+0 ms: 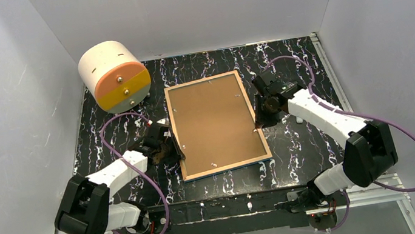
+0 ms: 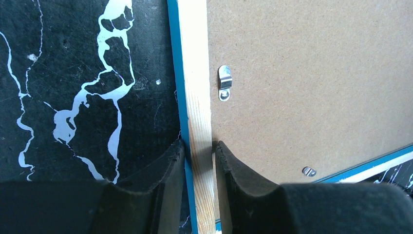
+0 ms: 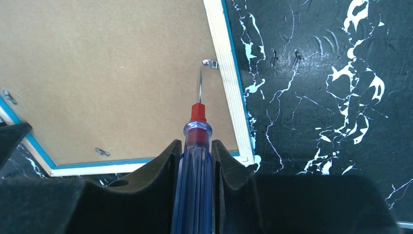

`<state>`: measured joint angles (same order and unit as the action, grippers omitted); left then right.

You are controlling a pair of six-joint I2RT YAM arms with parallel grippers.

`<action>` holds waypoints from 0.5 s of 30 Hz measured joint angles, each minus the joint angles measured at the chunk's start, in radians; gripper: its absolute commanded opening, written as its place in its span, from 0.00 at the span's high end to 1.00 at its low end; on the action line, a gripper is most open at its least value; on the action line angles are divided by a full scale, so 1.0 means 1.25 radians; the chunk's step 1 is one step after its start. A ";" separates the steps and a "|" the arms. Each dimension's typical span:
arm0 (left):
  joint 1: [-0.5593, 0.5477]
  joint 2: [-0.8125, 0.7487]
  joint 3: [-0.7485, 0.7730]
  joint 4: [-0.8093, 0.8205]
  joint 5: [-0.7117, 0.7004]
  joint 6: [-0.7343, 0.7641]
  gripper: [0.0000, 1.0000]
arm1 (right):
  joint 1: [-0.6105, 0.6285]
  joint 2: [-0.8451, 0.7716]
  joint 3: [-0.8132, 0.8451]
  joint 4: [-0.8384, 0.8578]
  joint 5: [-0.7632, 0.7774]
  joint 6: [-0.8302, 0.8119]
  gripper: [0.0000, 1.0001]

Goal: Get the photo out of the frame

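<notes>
Wood rail: frame (image 2: 197, 73) likely stiff, light — left gripper (image 2: 199, 146) pinches its edge.
Tool: right gripper (image 3: 197, 148) clamps screwdriver (image 3: 197, 129), blade near clip (image 3: 209, 63).

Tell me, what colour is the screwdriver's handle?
See-through blue, with a red collar; the screwdriver shows best in the right wrist view.

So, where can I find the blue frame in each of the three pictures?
Top view: the frame lies back up at the centre of the table.
Left wrist: its wooden edge runs up the middle.
Right wrist: it fills the upper left, beyond the screwdriver.
Shared landmark: the brown backing board.
</notes>
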<state>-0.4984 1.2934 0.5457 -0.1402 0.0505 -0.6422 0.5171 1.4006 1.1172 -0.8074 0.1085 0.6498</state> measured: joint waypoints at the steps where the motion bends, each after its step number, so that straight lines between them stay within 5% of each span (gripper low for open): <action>1: 0.000 -0.001 0.000 0.000 0.000 0.000 0.88 | 0.000 0.009 0.000 -0.002 -0.003 -0.003 0.99; 15: 0.000 -0.004 0.000 -0.002 -0.001 0.002 0.91 | -0.011 0.064 0.036 -0.004 0.018 -0.045 0.99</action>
<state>-0.4984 1.2884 0.5457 -0.1429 0.0494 -0.6395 0.5037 1.4803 1.1618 -0.8127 0.1307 0.5941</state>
